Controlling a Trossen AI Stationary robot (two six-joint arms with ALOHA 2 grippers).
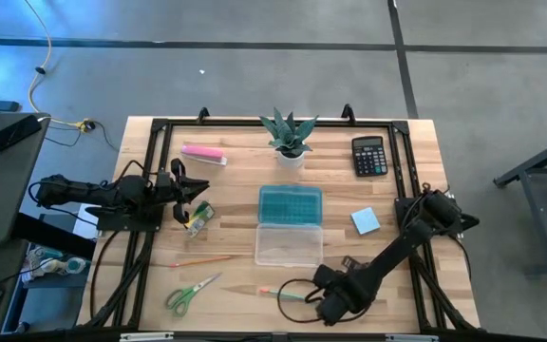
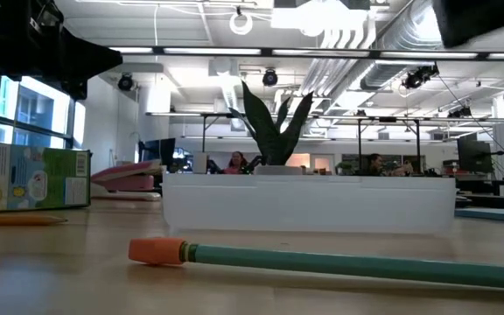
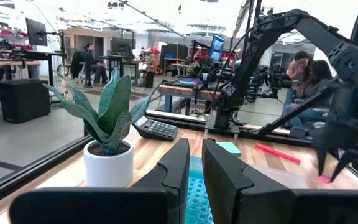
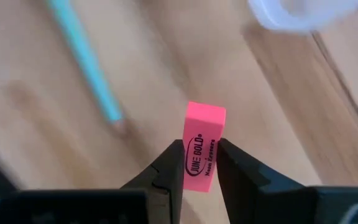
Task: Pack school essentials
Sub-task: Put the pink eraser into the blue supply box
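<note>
My right gripper hangs over the near side of the table, shut on a small pink eraser printed JUNE GOLD. Beside it the green pencil lies flat, its orange tip pointing left. The orange pencil and the green-handled scissors lie left of it. The light-blue sticky pad rests right of the clear case. My left gripper waits at the table's left, its fingers shut to a narrow slit. My right gripper pinches the eraser's lower half between its two fingers, on the two narrow sides. The fingers come from above, pointing down. The eraser's free end sticks out past the fingertips toward the table; whether it touches the wood cannot be told.
A teal case part lies just behind the clear one. The potted plant, black calculator and flat pink bar stand along the far side. A small printed box sits under my left gripper.
</note>
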